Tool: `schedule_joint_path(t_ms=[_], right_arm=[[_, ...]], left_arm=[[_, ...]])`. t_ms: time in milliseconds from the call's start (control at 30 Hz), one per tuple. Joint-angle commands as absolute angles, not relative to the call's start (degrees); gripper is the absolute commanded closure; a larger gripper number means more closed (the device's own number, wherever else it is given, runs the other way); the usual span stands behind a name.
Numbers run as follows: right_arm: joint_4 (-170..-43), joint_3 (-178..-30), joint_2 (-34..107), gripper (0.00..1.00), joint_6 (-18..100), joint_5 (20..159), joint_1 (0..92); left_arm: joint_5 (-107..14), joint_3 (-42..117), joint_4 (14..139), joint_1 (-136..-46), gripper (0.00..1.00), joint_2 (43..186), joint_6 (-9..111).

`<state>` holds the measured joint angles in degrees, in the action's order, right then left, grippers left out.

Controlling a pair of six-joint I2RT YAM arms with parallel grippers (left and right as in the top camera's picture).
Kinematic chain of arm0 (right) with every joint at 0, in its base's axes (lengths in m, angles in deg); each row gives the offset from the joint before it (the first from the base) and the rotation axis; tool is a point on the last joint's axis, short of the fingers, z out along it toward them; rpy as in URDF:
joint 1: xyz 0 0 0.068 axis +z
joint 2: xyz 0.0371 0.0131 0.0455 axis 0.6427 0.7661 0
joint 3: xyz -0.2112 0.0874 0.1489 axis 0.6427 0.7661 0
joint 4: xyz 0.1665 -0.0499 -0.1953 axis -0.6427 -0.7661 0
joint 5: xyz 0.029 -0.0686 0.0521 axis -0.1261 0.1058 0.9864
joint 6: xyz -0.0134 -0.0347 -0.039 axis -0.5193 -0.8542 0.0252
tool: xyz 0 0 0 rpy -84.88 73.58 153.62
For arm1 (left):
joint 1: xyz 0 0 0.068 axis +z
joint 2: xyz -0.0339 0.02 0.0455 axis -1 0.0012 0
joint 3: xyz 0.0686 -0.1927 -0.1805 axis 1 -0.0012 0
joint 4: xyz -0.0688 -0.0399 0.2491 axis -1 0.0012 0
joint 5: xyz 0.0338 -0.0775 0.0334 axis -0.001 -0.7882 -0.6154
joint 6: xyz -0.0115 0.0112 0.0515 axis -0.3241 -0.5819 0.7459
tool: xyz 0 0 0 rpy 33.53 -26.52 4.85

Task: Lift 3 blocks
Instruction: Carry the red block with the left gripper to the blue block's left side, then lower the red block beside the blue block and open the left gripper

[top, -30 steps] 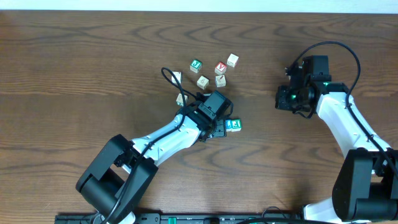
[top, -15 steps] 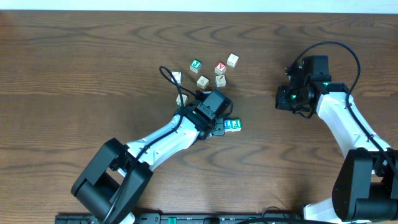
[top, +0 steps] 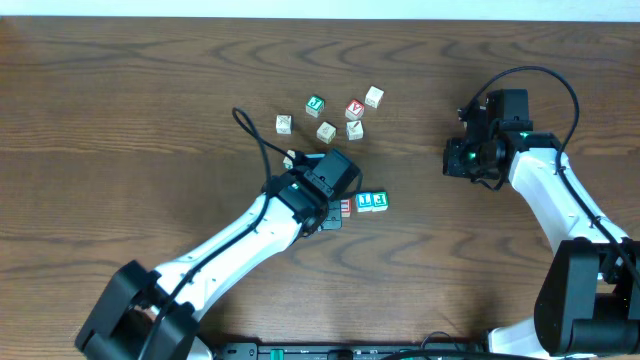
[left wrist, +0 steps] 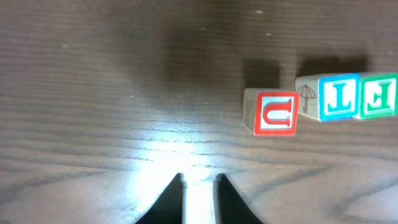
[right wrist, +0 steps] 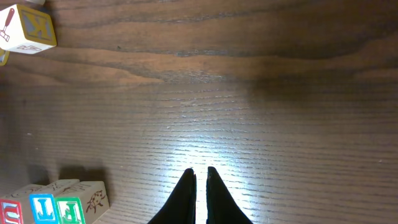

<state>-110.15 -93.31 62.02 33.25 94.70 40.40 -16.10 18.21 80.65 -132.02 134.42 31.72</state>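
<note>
Three blocks lie in a row on the table: a red-faced block point(top: 345, 206) point(left wrist: 277, 112), a blue-faced block point(top: 365, 202) point(left wrist: 339, 96) and a green-faced block point(top: 379, 201) point(left wrist: 379, 94). The blue and green ones touch; the red one sits slightly apart and nearer. My left gripper point(top: 333, 215) point(left wrist: 200, 179) hovers just left of the red block, closed to a narrow slit with nothing in it. Far to the right, my right gripper point(top: 449, 160) point(right wrist: 200, 171) is shut and empty. Its view catches the row at the lower left, with the green block point(right wrist: 70, 210) in it.
Several other letter cubes are scattered behind the row, among them a green-lettered cube point(top: 315, 105), a red V cube point(top: 354, 108) and pale cubes point(top: 326, 131). A K cube point(right wrist: 28, 28) shows at the right wrist view's top left. The left arm's cable point(top: 250, 130) loops near them.
My left gripper has drawn back to the left off the row, uncovering the red block, and its jaws have closed from wide to a slit. The right arm has not moved.
</note>
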Motion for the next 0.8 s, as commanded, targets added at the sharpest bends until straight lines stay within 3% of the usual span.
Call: schedule_joint_path(t_ms=[0,67,767], right_arm=[[-110.1,-92.9,61.7,0.95,32.5,95.2,40.9],[-110.1,-92.9,61.7,0.95,32.5,95.2,40.9],[-110.2,-92.9,61.7,0.95,32.5,95.2,40.9]], left_arm=[[-15.2,17.3,81.3,-133.9,0.89,133.9,31.7],[-15.2,17.0,80.9,-134.8,0.92,134.6,31.3],[-19.4,16.9,69.6,-136.3,0.92,144.8,28.7]])
